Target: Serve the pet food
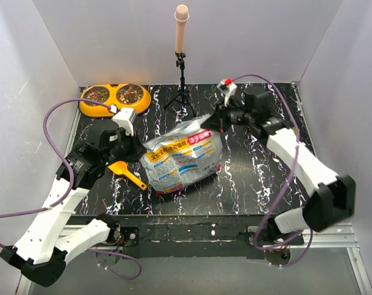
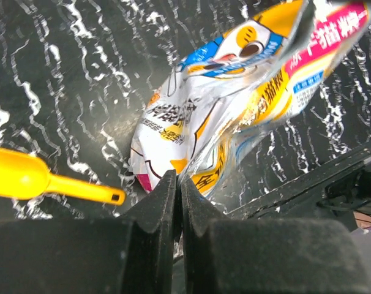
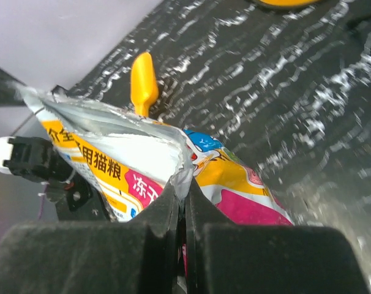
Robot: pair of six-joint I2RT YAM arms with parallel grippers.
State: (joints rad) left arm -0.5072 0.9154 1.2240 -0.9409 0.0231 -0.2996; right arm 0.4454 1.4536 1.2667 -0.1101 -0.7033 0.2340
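Centrally, crinkly white pet-food bag point(image 1: 183, 153): left gripper point(image 2: 178, 179) pinched shut on top corner, right gripper point(image 3: 182, 185) clamped on torn mouth; yellow plastic scoop point(image 1: 126, 171) beside bag.

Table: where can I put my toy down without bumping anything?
Bare tabletop lies between the pet food bag and the right arm, and along the near edge before the bag. Crowded: left side, with scoop, left arm and double bowl.

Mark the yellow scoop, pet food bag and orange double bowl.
yellow scoop point(image 1: 131, 176): top external view, handle next to the head.
pet food bag point(image 1: 183, 153): top external view, middle of printed face.
orange double bowl point(image 1: 114, 91): top external view, rim between the steel cups.
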